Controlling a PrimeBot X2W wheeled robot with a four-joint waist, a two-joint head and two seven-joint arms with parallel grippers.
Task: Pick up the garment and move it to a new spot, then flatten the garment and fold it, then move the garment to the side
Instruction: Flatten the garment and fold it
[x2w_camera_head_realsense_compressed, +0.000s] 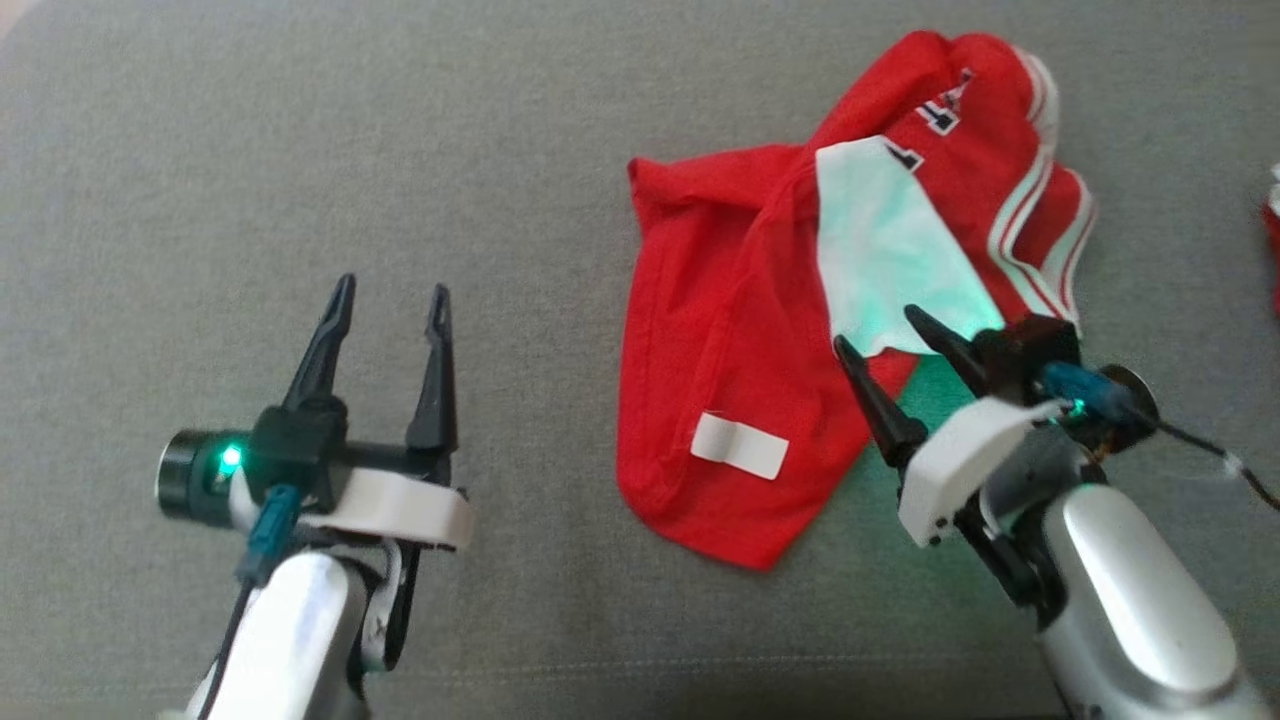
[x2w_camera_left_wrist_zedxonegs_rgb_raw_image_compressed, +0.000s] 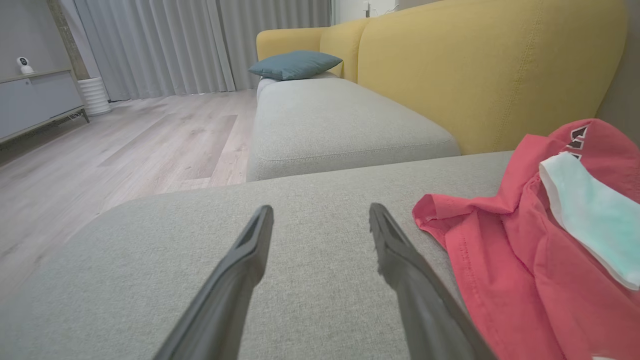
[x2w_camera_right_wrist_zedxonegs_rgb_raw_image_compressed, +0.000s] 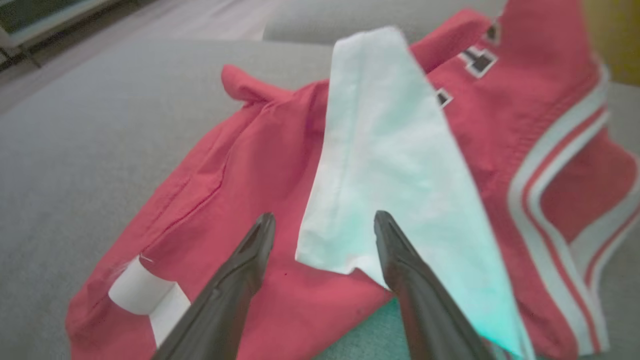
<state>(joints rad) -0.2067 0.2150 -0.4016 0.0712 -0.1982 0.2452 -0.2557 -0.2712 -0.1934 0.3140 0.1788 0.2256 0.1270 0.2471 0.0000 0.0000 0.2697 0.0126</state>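
- Red cloth, the garment (x2w_camera_head_realsense_compressed: 740, 330), lies crumpled on the grey cushion (x2w_camera_head_realsense_compressed: 300, 150), right of centre in the head view. A white panel (x2w_camera_head_realsense_compressed: 890, 260) is folded across its top and a striped hem (x2w_camera_head_realsense_compressed: 1040, 200) is bunched at the far right.
- The right gripper (x2w_camera_head_realsense_compressed: 876, 328) hangs at the garment's near right edge, jaws apart and empty. In the right wrist view its tips frame the lower corner of that panel.
- The left gripper (x2w_camera_head_realsense_compressed: 392, 285) hovers over bare cushion, apart from the cloth's left edge, its jaws also wide and holding nothing.
- The step in hand looks like the first pick-up, before any flattening.
- The panel seems to be a loose flap. Pinching it alone would probably unroll the heap instead of lifting it, so the right fingers should close on the flap together with the red layer under it.
- Since the cushion gives, pressing the tips slightly into it should help one finger slide beneath the fabric.
- A second grip by the left gripper on the peaked corner at the far left edge would let the cloth hang spread rather than bundled.
- Lifting straight up until the lowest fold clears the cushion, then carrying, should prevent dragging.
- Bare cushion to the left offers a ready new spot.
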